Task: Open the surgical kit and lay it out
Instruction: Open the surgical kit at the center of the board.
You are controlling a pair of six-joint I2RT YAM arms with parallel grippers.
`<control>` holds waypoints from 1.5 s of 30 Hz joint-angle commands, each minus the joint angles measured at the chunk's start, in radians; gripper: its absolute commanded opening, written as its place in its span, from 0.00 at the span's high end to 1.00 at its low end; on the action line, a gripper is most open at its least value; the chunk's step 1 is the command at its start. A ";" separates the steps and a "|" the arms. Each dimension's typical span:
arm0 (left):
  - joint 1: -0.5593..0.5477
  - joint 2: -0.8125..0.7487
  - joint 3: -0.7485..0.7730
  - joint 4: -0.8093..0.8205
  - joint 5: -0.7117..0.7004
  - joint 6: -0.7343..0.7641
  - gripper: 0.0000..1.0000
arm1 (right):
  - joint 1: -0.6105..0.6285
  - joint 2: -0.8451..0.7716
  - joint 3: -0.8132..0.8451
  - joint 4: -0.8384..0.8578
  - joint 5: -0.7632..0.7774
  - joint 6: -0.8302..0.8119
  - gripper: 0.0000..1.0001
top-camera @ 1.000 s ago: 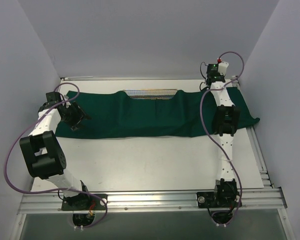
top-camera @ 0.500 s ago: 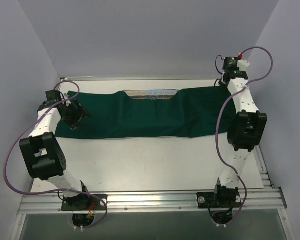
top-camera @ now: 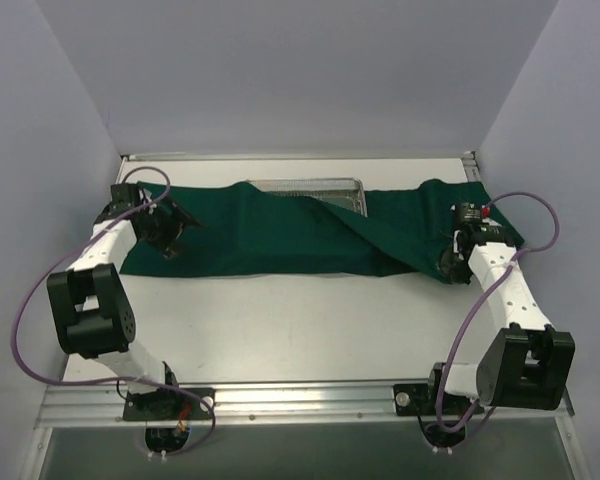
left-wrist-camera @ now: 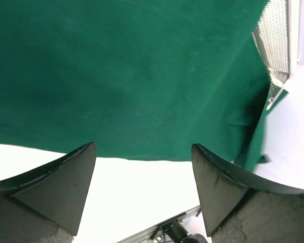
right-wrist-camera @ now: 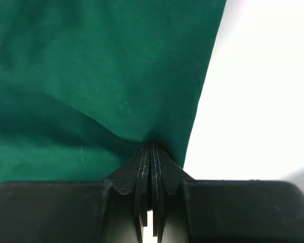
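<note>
Lying across the upper half of the top view, one green cloth (top-camera: 280, 235) stretches from the left side of the table (top-camera: 310, 320) to the right. One container shows: a silver mesh tray (top-camera: 315, 188) at upper centre, with its far rim and a strip of mesh bare and its near part under a fold of the cloth. What lies inside it cannot be told, since the cloth hides most of its floor. In the left wrist view a corner of that mesh peeks out at the upper right, past the cloth's edge. Two grippers are in view. The left gripper (left-wrist-camera: 143, 147) hangs over the left part of the cloth, near its left edge, with its jaws wide apart and nothing between them. The right gripper (right-wrist-camera: 151, 149), at centre right of the top view, has its jaws pressed together on a pinch of cloth at the right end, where the fabric puckers toward the fingertips.
</note>
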 commanded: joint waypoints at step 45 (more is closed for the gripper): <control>-0.329 0.481 0.751 -0.032 -0.390 -0.071 0.17 | -0.175 -0.451 -0.193 -0.204 0.011 0.095 1.00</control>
